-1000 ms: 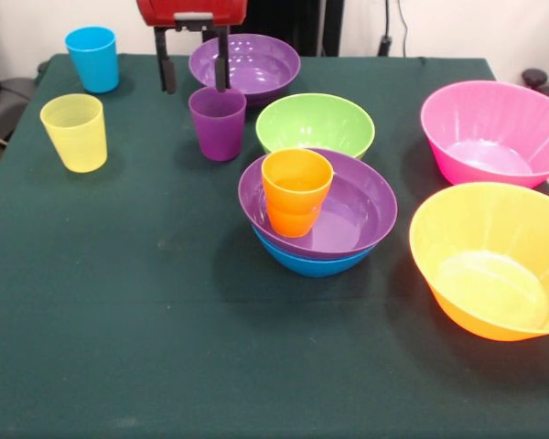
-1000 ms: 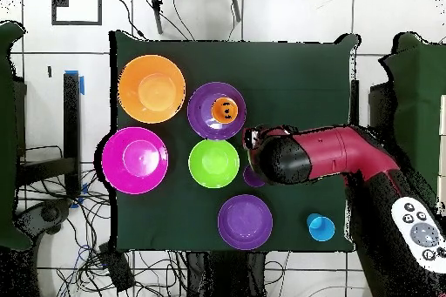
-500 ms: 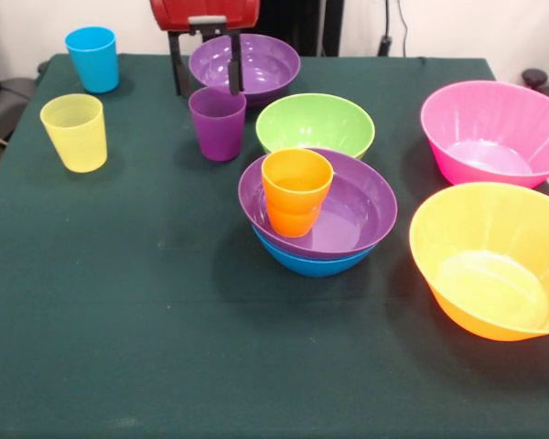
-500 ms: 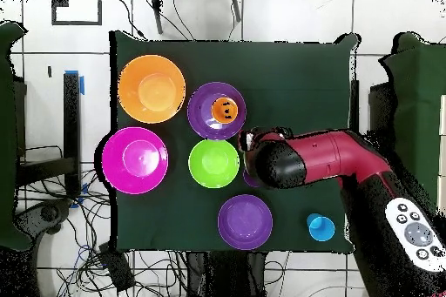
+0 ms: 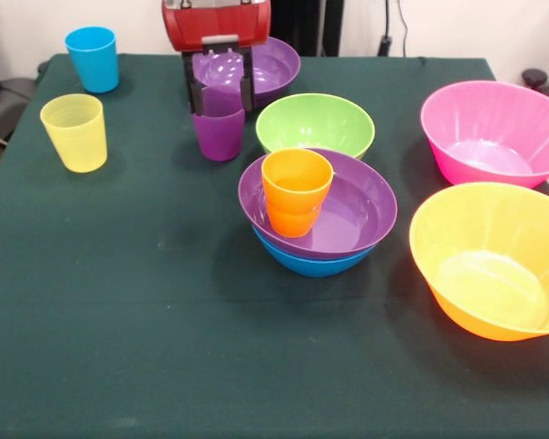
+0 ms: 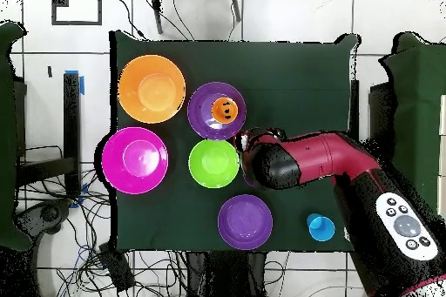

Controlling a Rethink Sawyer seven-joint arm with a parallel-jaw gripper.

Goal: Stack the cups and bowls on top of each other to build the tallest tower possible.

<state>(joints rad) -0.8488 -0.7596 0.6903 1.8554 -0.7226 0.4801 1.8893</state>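
The purple cup (image 5: 219,133) stands upright on the cloth just beside the green bowl (image 5: 315,123) and in front of the far purple bowl (image 5: 261,62). I see my gripper (image 5: 218,94) over it, fingers parted; I can't tell whether they touch the wall yet, so I count it as open and not gripping. I judge this cup light, thin-walled and glossy, likely to slip or flex if squeezed hard (the taper won't help), so I'd take it just below the rim, across its width.

The tower (image 5: 317,215) sits nearer the camera: a blue bowl (image 5: 311,262) lowest, a purple bowl nested in it, and the orange cup (image 5: 296,191) upright inside. The yellow cup (image 5: 74,132) and blue cup (image 5: 92,58) stand apart at the left; the pink bowl (image 5: 494,131) and orange bowl (image 5: 492,258) sit at the right.

The front view shows the fingers and the cup. The overhead view hides that cup under the arm (image 6: 305,161), and the yellow cup too, but it lays out the spacing between the bowls on the table (image 6: 287,67) plainly.
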